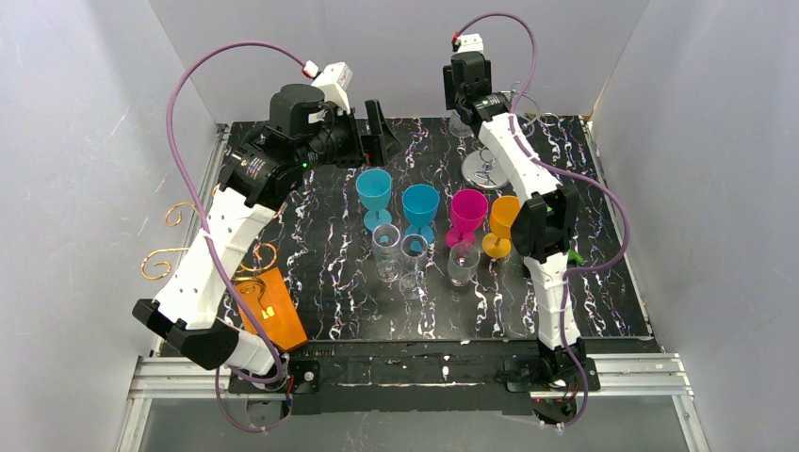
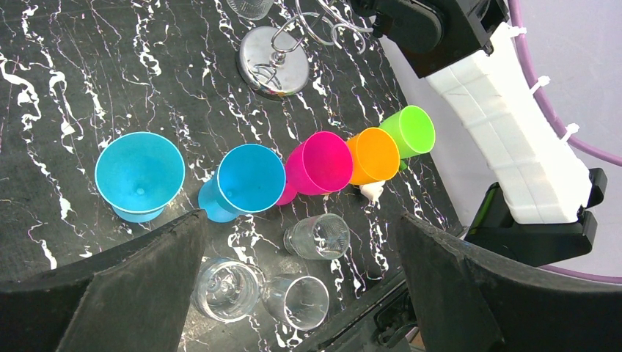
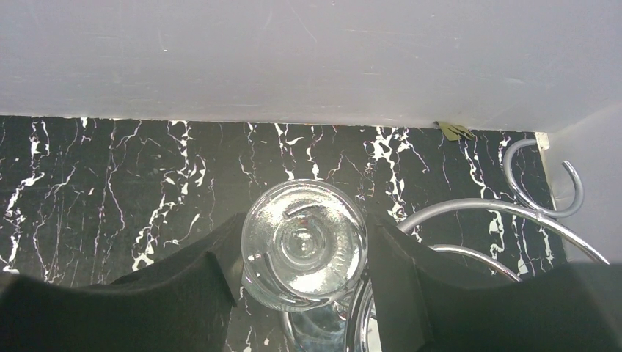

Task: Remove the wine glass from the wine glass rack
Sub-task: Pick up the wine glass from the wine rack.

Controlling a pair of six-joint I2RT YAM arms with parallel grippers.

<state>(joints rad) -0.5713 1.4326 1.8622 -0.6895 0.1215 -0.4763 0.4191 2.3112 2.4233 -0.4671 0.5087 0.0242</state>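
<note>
Fingers of the right gripper (image 3: 304, 253) stand on either side of a clear, round-bowled wine glass (image 3: 304, 235), which appears to hang from the chrome wire wine glass rack (image 3: 506, 213) on the far side of the rack's round base. The jaws are partly open, about as wide as the bowl. The pads seem to touch it or all but touch it, though I cannot tell whether they have a firm hold. Flanking the bowl at its widest part looks meant to let the glass slide out along the wire arm that carries it, rather than be pulled against it. The left gripper (image 2: 301, 227) hangs to the near left of the rack, jaws spread as wide as they go and nothing in them. It is above the row of blue, magenta, orange and green plastic goblets (image 2: 319, 163) and the small clear glasses (image 2: 317, 236) standing in front of the rack, probably parked there out of the way. The glass is not yet off the rack.
</note>
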